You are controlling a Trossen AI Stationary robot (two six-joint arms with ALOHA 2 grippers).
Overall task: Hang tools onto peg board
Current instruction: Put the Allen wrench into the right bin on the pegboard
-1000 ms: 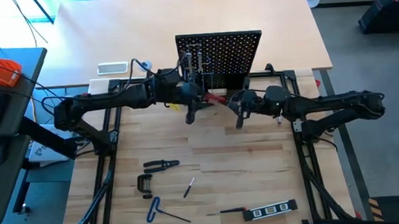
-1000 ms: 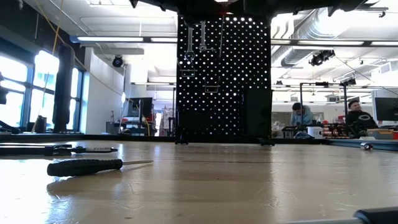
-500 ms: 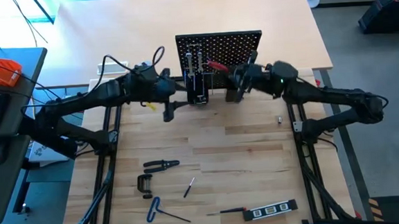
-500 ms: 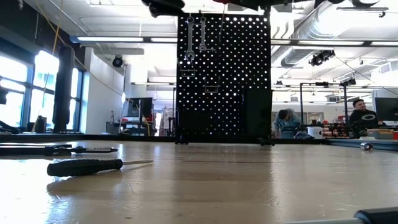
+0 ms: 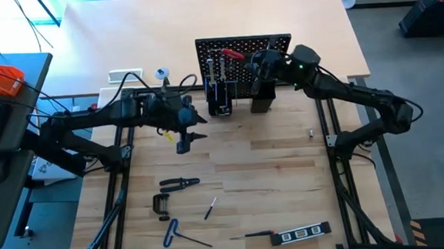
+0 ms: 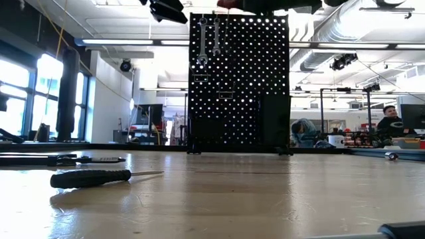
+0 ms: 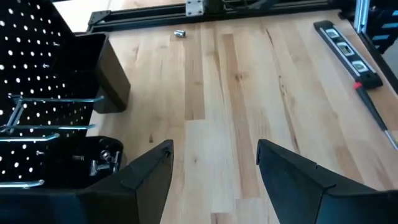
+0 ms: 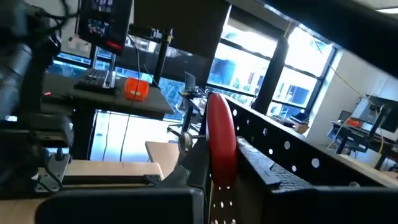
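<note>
The peg board [image 5: 243, 57] stands upright at the far middle of the table, and two silver wrenches [image 6: 209, 40] hang on it. My right gripper [image 5: 257, 60] is up at the board's top, shut on a red-handled tool [image 5: 232, 54]. To the left of the board and nearer, my left gripper [image 5: 186, 139] hovers open, holding nothing [image 7: 214, 149]. Pliers [image 5: 179, 184], a C-clamp [image 5: 162, 205], a blue hex key [image 5: 175, 234], a small screwdriver [image 5: 210, 208] and a level [image 5: 302, 233] lie flat on the near table. My right gripper pinches the tool's red handle [image 8: 221, 146] between its two fingers. It reaches in roughly level from the table's right. The handle sticks out past the fingertips toward the left, lifted clear above the peg board's top edge [image 8: 280, 165].
Black holder boxes [image 5: 262, 99] sit at the board's foot; one [image 7: 106, 158] holds small metal parts. A white tray [image 5: 125, 75] lies beyond the table's far left corner. A second screwdriver [image 5: 256, 234] lies by the level. Bare wood spans the middle of the table [image 5: 270, 160].
My left gripper has pulled back from the peg board toward the table's left and near side, tipping up less steeply. My right gripper has risen and gone toward the far edge, carrying the red-handled tool from in front of the board up to its top.
</note>
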